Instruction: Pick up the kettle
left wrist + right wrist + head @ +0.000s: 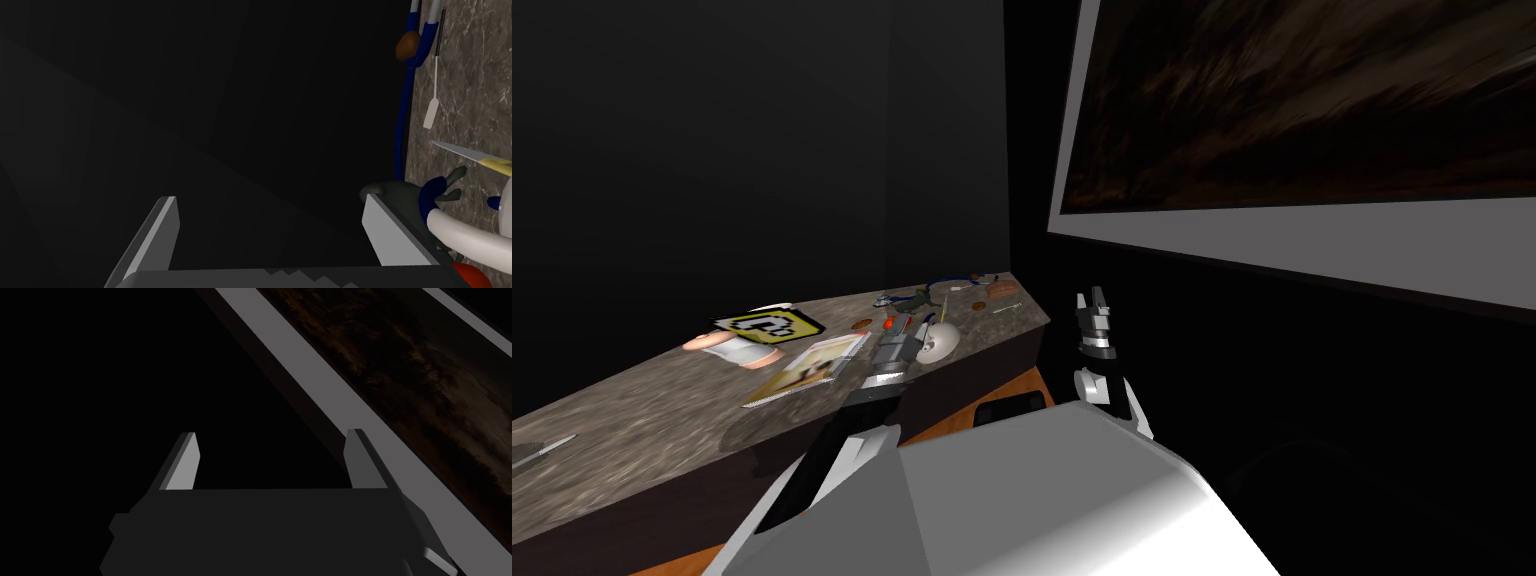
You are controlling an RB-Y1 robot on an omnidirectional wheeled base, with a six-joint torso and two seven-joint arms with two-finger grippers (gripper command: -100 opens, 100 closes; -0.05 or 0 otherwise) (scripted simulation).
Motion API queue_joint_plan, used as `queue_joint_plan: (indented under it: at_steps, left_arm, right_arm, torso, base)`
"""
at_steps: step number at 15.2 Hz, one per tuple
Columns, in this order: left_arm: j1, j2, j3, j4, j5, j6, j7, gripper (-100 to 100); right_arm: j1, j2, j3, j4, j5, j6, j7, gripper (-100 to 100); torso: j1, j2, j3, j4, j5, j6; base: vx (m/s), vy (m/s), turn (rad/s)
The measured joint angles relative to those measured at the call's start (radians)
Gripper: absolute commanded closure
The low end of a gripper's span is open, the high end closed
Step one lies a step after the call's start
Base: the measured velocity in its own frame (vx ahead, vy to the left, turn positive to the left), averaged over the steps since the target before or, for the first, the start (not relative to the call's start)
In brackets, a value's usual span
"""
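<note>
Where the counter (pixel 662 400) narrows toward centre frame in the head view, the kettle (pixel 942 342) sits as a small white rounded body with a dark spot on its side, near the counter's front edge. The left gripper (pixel 915 325) lies just left of it, close beside; contact cannot be judged. In the left wrist view that gripper (pixel 270 200) is spread wide with nothing between its fingers (pixel 165 235). A white curved tube (pixel 465 237) passes just outside one finger, above a red object (pixel 470 275); whether the tube is part of the kettle cannot be told.

Clutter surrounds the kettle. A dark figure (pixel 405 195) lies partly behind the same finger. Beyond it are a knife blade (pixel 465 152), a thin white tool (pixel 432 107), a blue cord (pixel 402 110) and a brown lump (pixel 407 45). Left of centre in the head view lie a book (pixel 812 365) and a yellow-and-black box (pixel 767 324) resting on a pink object (pixel 727 347), cut off beneath it. A second blade (pixel 542 452) lies at the far left edge.

The right gripper (pixel 1093 296) is raised right of centre, off the counter and well apart from the kettle; its wrist view shows it (pixel 270 434) released and empty.

The counter is mottled grey-brown stone over a dark front, with orange floor (pixel 962 420) below. Dim walls fill the upper left; a large framed picture (pixel 1312 100) fills the upper right.
</note>
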Motion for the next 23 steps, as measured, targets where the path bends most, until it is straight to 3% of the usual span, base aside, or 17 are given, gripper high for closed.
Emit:
queue_joint_plan:
  at_steps: [14,23]
  left_arm:
    - [0.047,0.011,0.037,-0.055,0.038,0.245,0.026,-100]
    - [0.078,-0.019,0.059,-0.095,0.059,0.414,0.04,-100]
  right_arm:
    - [0.0,0.0,0.0,0.0,0.0,0.0,0.0,0]
    - [0.0,0.0,0.0,0.0,0.0,0.0,0.0,0]
  torso:
    - [0.0,-0.001,0.0,0.0,0.0,0.0]
    - [0.0,-0.001,-0.001,0.0,0.0,0.0]
  base:
    - [0.007,-0.014,0.011]
    - [0.014,-0.011,0.01]
